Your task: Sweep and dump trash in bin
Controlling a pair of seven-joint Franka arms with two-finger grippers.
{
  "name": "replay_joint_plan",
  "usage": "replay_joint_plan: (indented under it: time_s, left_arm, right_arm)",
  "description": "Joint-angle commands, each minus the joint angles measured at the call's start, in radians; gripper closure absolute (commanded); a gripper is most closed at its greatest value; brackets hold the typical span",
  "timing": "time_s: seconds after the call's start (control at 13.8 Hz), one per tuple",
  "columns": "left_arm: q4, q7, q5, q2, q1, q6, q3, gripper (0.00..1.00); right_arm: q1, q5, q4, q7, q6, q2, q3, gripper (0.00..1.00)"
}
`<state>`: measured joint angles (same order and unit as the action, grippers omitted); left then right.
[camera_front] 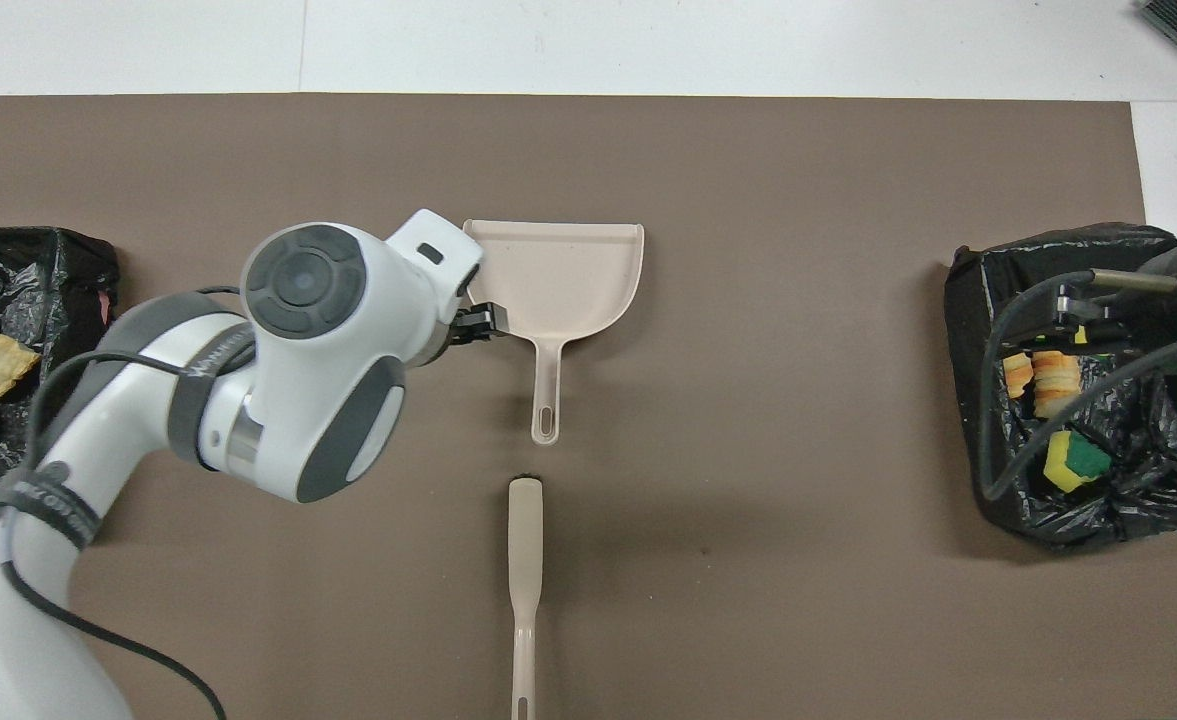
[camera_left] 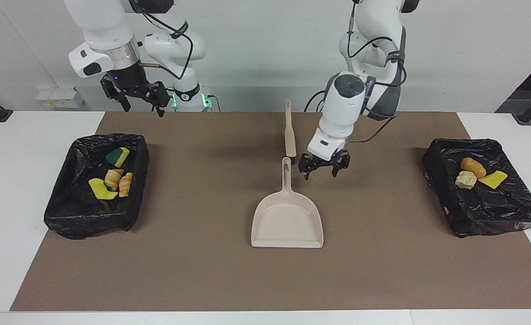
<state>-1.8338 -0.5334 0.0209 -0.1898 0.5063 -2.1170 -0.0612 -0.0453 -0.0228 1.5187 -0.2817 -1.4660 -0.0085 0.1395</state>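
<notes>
The trash lies in two black-lined bins. The bin (camera_left: 66,212) at the right arm's end holds yellow-green sponge scraps (camera_left: 118,156) and bread-like lumps (camera_left: 113,177). The bin (camera_left: 495,216) at the left arm's end holds a brown lump (camera_left: 473,167), a pale lump (camera_left: 466,180) and a yellow sponge scrap (camera_left: 493,179). The beige dustpan (camera_left: 288,221) lies empty mid-mat. The brush (camera_left: 289,135) lies nearer to the robots, in line with its handle. My left gripper (camera_left: 322,170) is open and empty, well above the table near the dustpan's handle. My right gripper (camera_left: 142,108) is open and empty, raised by its own base.
A brown mat (camera_left: 202,271) covers the middle of the white table. In the overhead view the left arm (camera_front: 318,350) hides most of its gripper and one corner of the dustpan (camera_front: 568,270). The right arm's cable hangs over the bin (camera_front: 968,300) there.
</notes>
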Motion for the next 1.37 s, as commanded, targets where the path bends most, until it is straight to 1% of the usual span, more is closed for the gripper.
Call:
replay_joint_plan:
  time_s: [0.0, 0.07, 0.29, 0.58, 0.72, 0.8, 1.01, 1.16, 1.3]
  left_arm:
    - [-0.015, 0.129, -0.001, 0.071, -0.11, 0.113, 0.008, 0.0]
    - [-0.018, 0.179, -0.001, 0.107, -0.151, 0.161, 0.008, 0.0]
    - [-0.016, 0.308, -0.002, 0.156, -0.244, 0.253, 0.008, 0.0]
    - [-0.016, 0.485, -0.001, 0.246, -0.371, 0.388, 0.008, 0.0]
    - [-0.018, 0.532, -0.003, 0.271, -0.423, 0.432, 0.006, 0.0]
    - [-0.018, 0.553, -0.01, 0.282, -0.446, 0.434, 0.006, 0.0]
    - [-0.013, 0.627, -0.084, 0.291, -0.488, 0.433, 0.006, 0.0]
    - [0.008, 0.67, -0.09, 0.289, -0.509, 0.42, 0.006, 0.0]
    - [0.085, 0.659, -0.088, 0.268, -0.503, 0.434, 0.008, 0.0]
  right_arm:
    - [-0.014, 0.007, 0.003, 0.03, -0.014, -0.007, 0.005, 0.0]
    - [-0.013, 0.007, 0.003, 0.03, -0.014, -0.007, 0.005, 0.0]
    - [-0.014, 0.007, 0.005, 0.03, -0.013, -0.008, 0.005, 0.0]
    - [-0.014, 0.007, 0.005, 0.032, -0.014, -0.008, 0.005, 0.0]
    - [-0.014, 0.007, 0.005, 0.033, -0.019, -0.007, 0.005, 0.0]
    - [-0.014, 0.006, 0.005, 0.033, -0.03, -0.007, 0.005, 0.0]
    - [-0.014, 0.004, 0.005, 0.033, -0.03, -0.005, 0.005, 0.0]
    - [-0.014, 0.006, 0.005, 0.032, -0.03, -0.007, 0.005, 0.0]
    - [-0.014, 0.006, 0.005, 0.032, -0.03, -0.007, 0.005, 0.0]
